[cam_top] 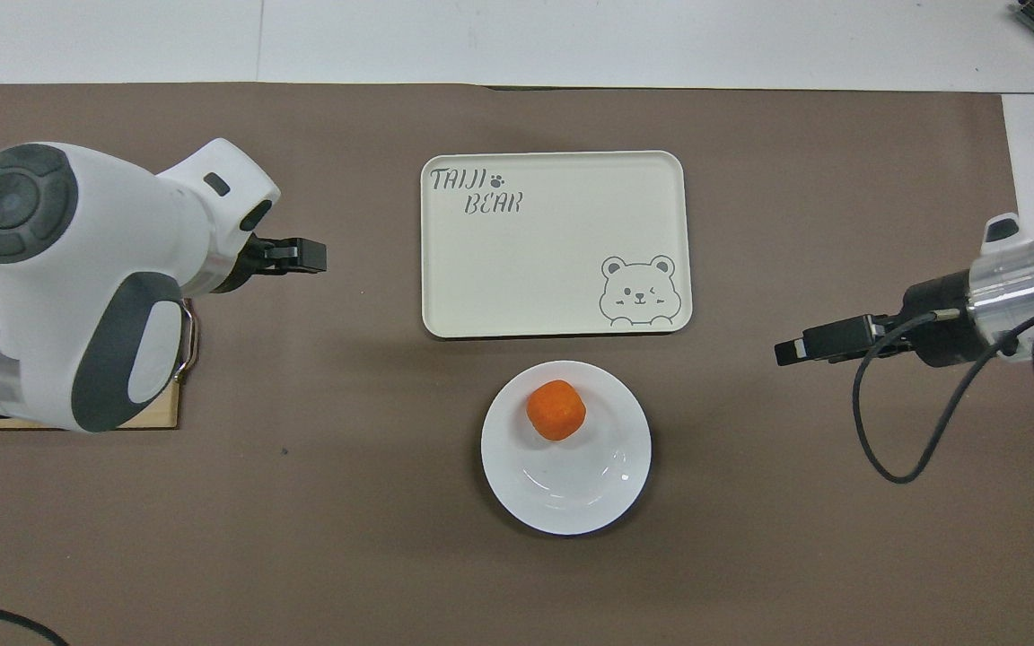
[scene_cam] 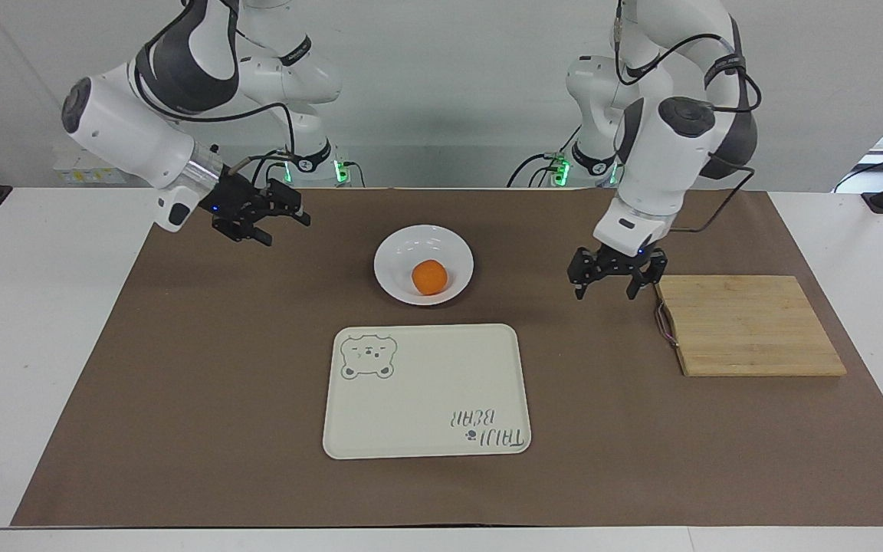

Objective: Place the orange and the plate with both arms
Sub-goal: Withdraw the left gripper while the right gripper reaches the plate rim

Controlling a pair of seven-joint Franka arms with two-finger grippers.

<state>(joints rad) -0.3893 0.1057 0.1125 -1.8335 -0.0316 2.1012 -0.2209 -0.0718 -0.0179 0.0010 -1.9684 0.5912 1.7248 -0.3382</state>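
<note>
The orange (scene_cam: 429, 277) lies in the white plate (scene_cam: 418, 241), which sits on the brown mat nearer to the robots than the bear tray. In the overhead view the orange (cam_top: 556, 410) rests in the part of the plate (cam_top: 571, 493) closest to the tray. My left gripper (scene_cam: 604, 290) is open and empty, high over the mat between the plate and the cutting board; it also shows in the overhead view (cam_top: 306, 256). My right gripper (scene_cam: 286, 218) is open and empty, over the mat toward the right arm's end, apart from the plate; it also shows in the overhead view (cam_top: 795, 348).
A cream rectangular tray (scene_cam: 426, 391) with a bear drawing lies farther from the robots than the plate. A bamboo cutting board (scene_cam: 748, 326) with a metal handle lies toward the left arm's end. A brown mat (scene_cam: 181, 399) covers the table.
</note>
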